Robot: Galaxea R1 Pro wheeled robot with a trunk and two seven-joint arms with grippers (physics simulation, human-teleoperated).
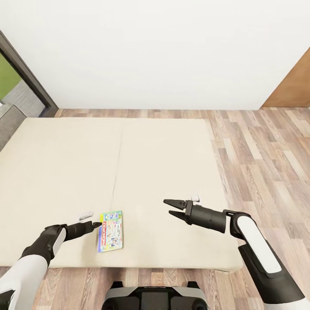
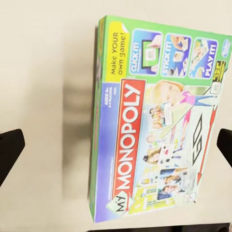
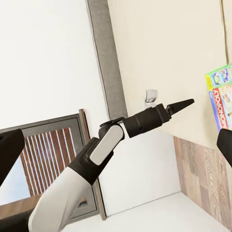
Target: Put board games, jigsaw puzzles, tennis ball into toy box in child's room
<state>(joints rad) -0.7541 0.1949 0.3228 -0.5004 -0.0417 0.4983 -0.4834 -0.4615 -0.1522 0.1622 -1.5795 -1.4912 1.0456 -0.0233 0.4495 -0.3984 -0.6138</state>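
Near the front edge of the bed (image 1: 150,163), a little left of its middle, a My Monopoly board game box (image 1: 110,230) lies flat, face up, with its long axis running near to far. It is the one board game to be seen on the mattress.

The left gripper (image 1: 95,224) sits just beside the box's left long edge, at about the far third of its length, and points rightward at it. From the head view the fingers look drawn together into a point, but the left wrist view shows the two dark fingertips standing wide apart at either side of the frame, with the box (image 2: 154,121) lying between and beyond them, so this gripper is spread and empty. Whether it touches the box cannot be told.

The right gripper (image 1: 172,207) hovers over bare mattress well to the right of the box, its two fingers parted and holding nothing, pointing left toward the game. The right wrist view looks across at the left arm, with a corner of the box (image 3: 220,96) beyond it.

The left arm is plainly the nearer one. The box lies to its right, so the likely next move is a short reach rightward to close across the box's narrow width.
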